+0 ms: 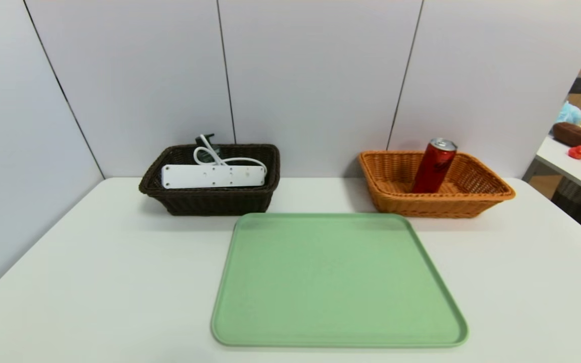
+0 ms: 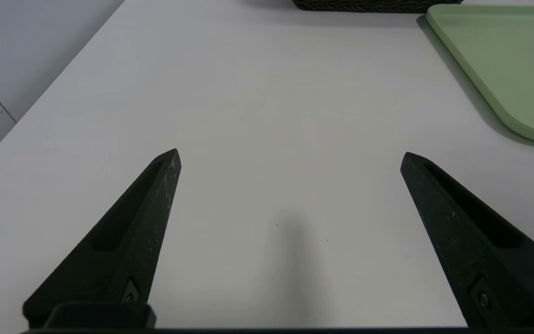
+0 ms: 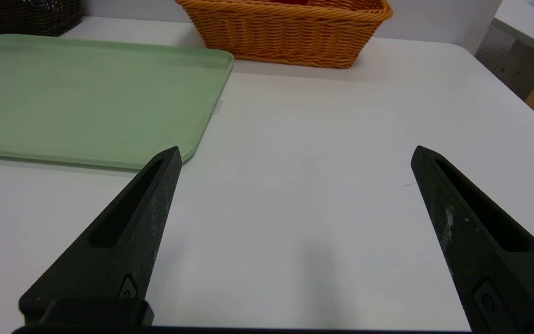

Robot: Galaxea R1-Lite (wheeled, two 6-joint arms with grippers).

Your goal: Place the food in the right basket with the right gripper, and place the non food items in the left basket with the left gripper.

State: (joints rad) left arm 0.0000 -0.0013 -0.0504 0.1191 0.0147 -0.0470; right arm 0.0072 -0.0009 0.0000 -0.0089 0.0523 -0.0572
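Sorting looks finished. Tall slim red drink can (image 1: 434,166) stands tilted inside the orange-tan woven wicker basket (image 1: 492,194). Long white power strip (image 1: 213,176) with coiled cord lies in the dark brown woven wicker basket (image 1: 210,201); dark pump bottle (image 1: 206,139) barely shows behind it. Pale green plastic tray (image 1: 336,282) bare. Left tool (image 2: 290,157) and right tool (image 3: 295,155) both spread wide, holding nothing, low over the white table (image 1: 94,282). Best practice: keep both parked clear of the baskets.

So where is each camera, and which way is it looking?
Head view: up on the robot's head, looking down at the table, green tray, dark basket and orange basket holding the red can; no arms show.
Left wrist view: low over the table, facing forward; the open left gripper shows.
Right wrist view: likewise; the open right gripper shows.
All views share the tray.
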